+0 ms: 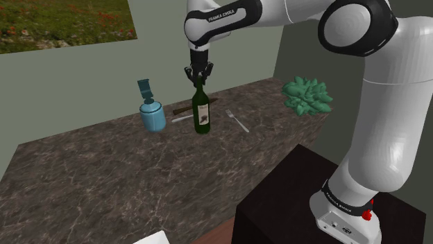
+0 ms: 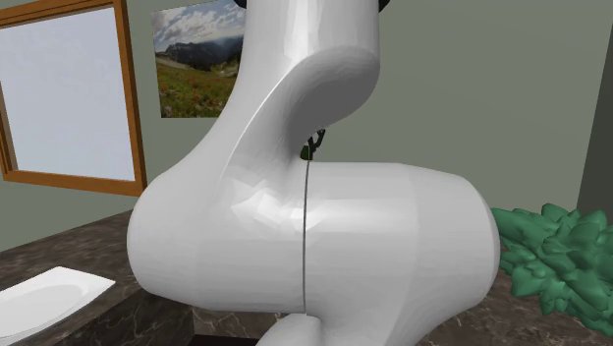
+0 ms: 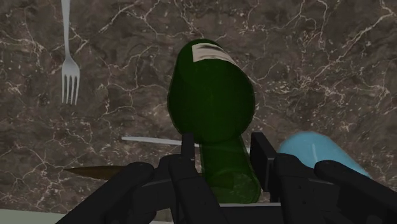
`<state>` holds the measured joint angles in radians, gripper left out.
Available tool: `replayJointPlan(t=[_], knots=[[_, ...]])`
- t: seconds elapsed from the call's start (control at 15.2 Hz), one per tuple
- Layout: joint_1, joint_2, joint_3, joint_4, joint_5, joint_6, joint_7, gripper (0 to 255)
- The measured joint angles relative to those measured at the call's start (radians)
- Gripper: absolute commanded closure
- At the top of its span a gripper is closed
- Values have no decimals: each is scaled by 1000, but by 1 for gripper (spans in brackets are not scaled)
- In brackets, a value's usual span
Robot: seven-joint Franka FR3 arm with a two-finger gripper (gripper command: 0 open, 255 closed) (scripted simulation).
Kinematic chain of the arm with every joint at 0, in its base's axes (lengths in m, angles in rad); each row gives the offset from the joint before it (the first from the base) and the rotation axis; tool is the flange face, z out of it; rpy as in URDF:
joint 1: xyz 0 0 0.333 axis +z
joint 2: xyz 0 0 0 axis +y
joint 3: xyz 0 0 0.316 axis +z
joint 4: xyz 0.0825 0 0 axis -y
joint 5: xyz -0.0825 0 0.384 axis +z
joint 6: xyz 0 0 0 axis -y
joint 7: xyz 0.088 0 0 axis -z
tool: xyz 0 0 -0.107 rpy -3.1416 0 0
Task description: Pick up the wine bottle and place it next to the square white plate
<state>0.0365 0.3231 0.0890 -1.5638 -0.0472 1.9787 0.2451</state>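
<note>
my gripper (image 1: 198, 75) is spread, with one finger (image 3: 188, 147) on each side of the neck of the wine bottle (image 1: 202, 112). i judge it does not press yet, because a thin gap shows beside the neck. the bottle stands upright in the middle of the shoulder view, between a blue jug (image 1: 153, 116) and a fork (image 1: 238, 120). it looks like glass: heavy, smooth and breakable. so i would take the neck low and close firmly. the plate (image 1: 154, 239) is well apart, at the lower edge.
</note>
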Motion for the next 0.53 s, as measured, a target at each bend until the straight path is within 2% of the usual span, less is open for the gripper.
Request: replayJointPlan(t=[0.53], knots=[[2, -2, 1, 102, 1, -103, -2, 255]])
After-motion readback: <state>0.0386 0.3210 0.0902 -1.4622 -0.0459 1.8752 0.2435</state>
